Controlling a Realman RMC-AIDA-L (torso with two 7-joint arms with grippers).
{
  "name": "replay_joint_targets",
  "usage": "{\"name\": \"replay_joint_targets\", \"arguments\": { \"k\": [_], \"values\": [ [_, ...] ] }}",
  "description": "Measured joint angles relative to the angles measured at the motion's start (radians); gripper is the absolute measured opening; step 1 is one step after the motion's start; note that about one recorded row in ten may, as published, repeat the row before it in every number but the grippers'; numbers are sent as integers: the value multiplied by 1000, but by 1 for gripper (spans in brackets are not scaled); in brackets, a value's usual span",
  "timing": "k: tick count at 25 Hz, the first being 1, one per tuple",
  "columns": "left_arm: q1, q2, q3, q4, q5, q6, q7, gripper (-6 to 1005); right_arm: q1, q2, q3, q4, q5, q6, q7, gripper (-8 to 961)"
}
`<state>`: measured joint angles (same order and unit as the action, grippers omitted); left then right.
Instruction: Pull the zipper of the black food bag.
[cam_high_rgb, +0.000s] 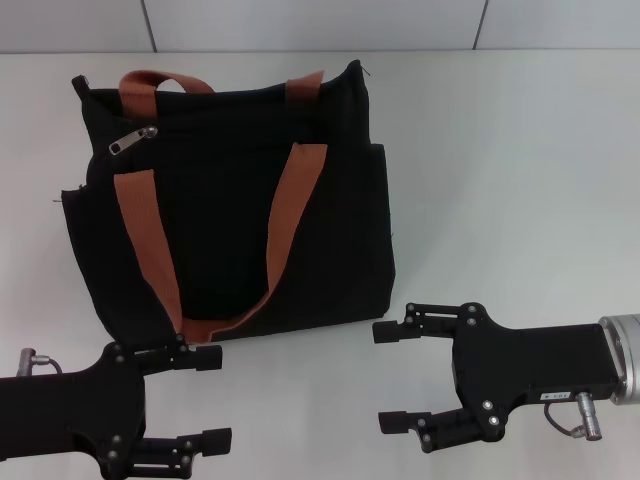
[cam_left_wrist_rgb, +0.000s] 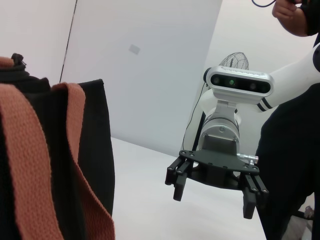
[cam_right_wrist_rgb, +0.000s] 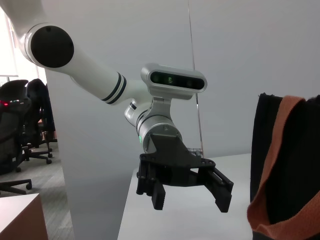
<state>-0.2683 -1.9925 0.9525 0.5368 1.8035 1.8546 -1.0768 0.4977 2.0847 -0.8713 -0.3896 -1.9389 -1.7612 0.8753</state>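
Note:
The black food bag (cam_high_rgb: 230, 200) stands on the white table (cam_high_rgb: 500, 180), left of centre, with rust-orange straps (cam_high_rgb: 290, 200) hanging down its front. The zipper (cam_high_rgb: 133, 140), a small silver slider, sits on a track near the bag's top left corner. My left gripper (cam_high_rgb: 205, 398) is open and empty just in front of the bag's lower left corner. My right gripper (cam_high_rgb: 385, 376) is open and empty in front of the bag's lower right corner, apart from it. The left wrist view shows the bag (cam_left_wrist_rgb: 95, 140) and the right gripper (cam_left_wrist_rgb: 213, 200). The right wrist view shows the bag (cam_right_wrist_rgb: 265, 140) and the left gripper (cam_right_wrist_rgb: 191, 200).
A pale wall (cam_high_rgb: 320, 25) runs behind the table's far edge. In the left wrist view a person in dark clothes (cam_left_wrist_rgb: 290, 150) stands beside the table. Office chairs (cam_right_wrist_rgb: 20, 125) show off to the side in the right wrist view.

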Motion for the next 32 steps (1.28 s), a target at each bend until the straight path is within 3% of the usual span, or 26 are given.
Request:
{"name": "replay_joint_targets", "arguments": {
  "k": [26, 32],
  "values": [
    [-5, -3, -4, 0, -7, 31, 0, 796, -2, 0, 7, 2, 0, -5, 1, 820],
    [-28, -13, -102, 0, -17, 144, 9, 789, -3, 0, 10, 3, 1, -5, 3, 819]
  ]
}}
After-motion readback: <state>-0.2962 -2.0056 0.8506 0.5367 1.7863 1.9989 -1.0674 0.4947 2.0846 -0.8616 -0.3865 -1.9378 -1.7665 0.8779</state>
